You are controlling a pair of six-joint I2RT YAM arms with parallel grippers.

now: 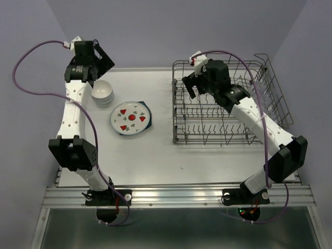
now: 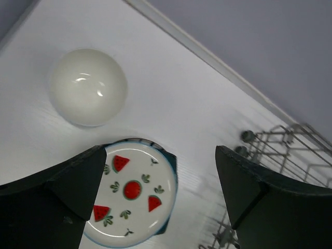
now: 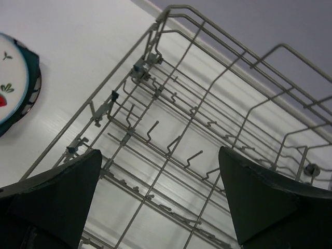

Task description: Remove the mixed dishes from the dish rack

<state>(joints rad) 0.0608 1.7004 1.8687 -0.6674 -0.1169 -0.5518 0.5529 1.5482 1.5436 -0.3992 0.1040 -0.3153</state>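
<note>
Watermelon plate [image 1: 132,118] on teal plate [image 2: 174,176], bowls [image 1: 102,93] beside.

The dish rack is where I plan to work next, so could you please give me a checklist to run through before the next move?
1. Dish rack holds no dishes: not ok, clear glasses show at its right side.
2. Rack area hidden under the right gripper in the top view: cannot tell.
3. Right gripper open and holding nothing: ok.
4. Left gripper open and holding nothing: ok.
5. Watermelon plate lies flat on the teal plate: ok.
6. White bowls stacked outside the rack: ok.
</note>
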